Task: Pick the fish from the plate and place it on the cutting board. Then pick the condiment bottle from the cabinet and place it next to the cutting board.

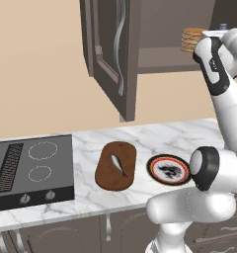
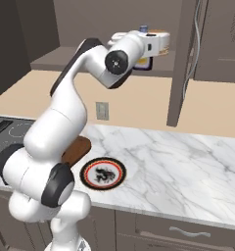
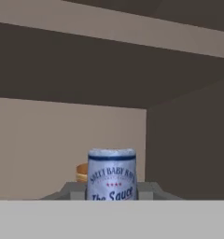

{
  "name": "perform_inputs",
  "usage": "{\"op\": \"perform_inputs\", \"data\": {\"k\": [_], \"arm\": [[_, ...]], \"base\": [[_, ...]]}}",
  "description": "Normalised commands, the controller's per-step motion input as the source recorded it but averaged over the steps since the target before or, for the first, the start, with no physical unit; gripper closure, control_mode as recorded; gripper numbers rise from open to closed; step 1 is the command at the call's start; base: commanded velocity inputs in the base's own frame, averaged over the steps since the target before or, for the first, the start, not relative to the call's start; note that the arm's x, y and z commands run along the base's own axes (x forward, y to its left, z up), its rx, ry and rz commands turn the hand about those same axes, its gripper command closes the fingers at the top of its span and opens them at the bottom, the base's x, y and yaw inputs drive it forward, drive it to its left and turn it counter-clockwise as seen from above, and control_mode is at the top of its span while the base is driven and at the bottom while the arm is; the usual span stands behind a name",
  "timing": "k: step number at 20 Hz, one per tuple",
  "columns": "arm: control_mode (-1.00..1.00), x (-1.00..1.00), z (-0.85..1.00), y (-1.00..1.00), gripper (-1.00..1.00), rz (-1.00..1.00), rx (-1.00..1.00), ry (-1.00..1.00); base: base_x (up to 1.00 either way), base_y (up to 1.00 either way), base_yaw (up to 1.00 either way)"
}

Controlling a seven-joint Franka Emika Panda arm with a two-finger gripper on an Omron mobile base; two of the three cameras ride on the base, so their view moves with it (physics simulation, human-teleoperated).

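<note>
Reaching high into the open dark grey-brown wall cabinet [image 1: 109, 47] above the white marble worktop [image 1: 155, 138]. Leaving alone the oblong dark-brown wooden cutting board [image 1: 106, 177], lying near the front edge of the worktop beside the black stove top [image 1: 31, 170], and the round white plate with the orange-red and black rim [image 1: 168, 157] just beside the board on its other side.

Working on the second step now: getting the sauce. Squeezing the two-finger gripper [image 3: 111, 192] narrow around the small condiment bottle with the pale label and blue writing [image 3: 111, 173], standing upright on the cabinet shelf, with a tan stack of pancakes [image 3: 82, 172] close behind.

Seeing the small silver-grey fish [image 1: 118, 164] lying on the middle of the board, so counting the first step as done.

Needing next, most likely: lifting the bottle a little, pulling it straight out without bumping the shelf or the door, bringing it down, and setting it upright on bare worktop next to the board.
</note>
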Motion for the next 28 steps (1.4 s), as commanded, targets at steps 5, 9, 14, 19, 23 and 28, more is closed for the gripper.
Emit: {"op": "perform_inputs", "data": {"k": [5, 9, 14, 19, 23, 28], "arm": [[-1.0, -0.6, 0.16, 0.4, 1.0, 0.0, 0.0, 0.0], [-1.0, -0.69, 0.02, 0.35, 1.0, 0.0, 0.0, 0.0], [-1.0, -0.66, 0.0, 0.21, 1.0, 0.0, 0.0, 0.0], [-1.0, -0.68, 0.0, 0.11, 1.0, 0.0, 0.0, 0.0], [-1.0, -0.69, -0.06, 0.04, 1.0, 0.0, 0.0, 0.0], [-1.0, -0.57, -0.3, 0.08, 1.0, 0.02, 0.0, 0.0]], "base": [[0.0, 0.0, 0.0], [0.0, 0.0, 0.0], [0.0, 0.0, 0.0], [0.0, 0.0, 0.0], [0.0, 0.0, 0.0], [0.0, 0.0, 0.0]]}}
